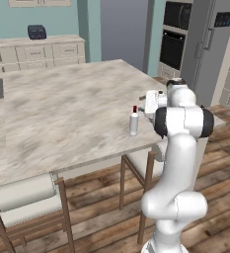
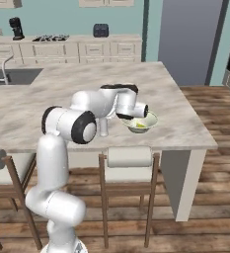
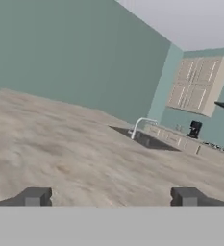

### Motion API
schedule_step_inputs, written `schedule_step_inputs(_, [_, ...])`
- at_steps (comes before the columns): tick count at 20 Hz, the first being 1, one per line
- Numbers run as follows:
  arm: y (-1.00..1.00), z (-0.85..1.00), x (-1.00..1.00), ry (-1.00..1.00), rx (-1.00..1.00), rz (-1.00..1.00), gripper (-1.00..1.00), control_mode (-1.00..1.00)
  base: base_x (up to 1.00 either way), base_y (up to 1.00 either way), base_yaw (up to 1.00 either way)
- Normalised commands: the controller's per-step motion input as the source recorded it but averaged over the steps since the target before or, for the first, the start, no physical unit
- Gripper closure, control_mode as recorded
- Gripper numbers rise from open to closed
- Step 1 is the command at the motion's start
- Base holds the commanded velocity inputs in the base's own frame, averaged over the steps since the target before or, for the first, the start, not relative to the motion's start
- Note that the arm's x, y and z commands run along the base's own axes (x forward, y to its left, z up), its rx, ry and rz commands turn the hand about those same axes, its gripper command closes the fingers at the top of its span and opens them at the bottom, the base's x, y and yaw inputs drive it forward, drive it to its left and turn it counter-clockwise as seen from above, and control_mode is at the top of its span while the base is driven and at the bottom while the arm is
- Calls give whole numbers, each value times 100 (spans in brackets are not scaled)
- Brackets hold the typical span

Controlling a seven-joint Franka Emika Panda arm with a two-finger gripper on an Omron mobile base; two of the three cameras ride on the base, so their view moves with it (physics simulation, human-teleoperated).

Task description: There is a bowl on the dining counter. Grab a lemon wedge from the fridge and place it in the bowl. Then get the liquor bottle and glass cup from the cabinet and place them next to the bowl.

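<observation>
Hovering wide open, end effector (image 3: pixel 109 196) holds nothing.

Ahead of my spread fingers (image 3: pixel 36 196) the counter (image 1: pixel 62 113) lies bare; bottle (image 1: pixel 134 120) and bowl (image 2: pixel 147 120) crowd my wrist.

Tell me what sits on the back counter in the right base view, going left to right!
Coffee machine → stove burners → toaster.
</observation>
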Motion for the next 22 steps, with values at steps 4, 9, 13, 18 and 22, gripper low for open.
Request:
schedule_step_inputs(4, [29,87,-77,-29,-4,-1,-100,-100,0,0,0])
schedule_step_inputs(9, [64,80,-82,-25,-6,-5,-100,-100,0,0,0])
schedule_step_inputs(13, [97,61,-75,-14,-5,-16,-100,-100,0,0,0])
schedule_step_inputs(18, [94,47,-68,-4,0,-27,-100,-100,0,0,0])
schedule_step_inputs(22, [82,55,-38,11,0,-35,-100,-100,0,0,0])
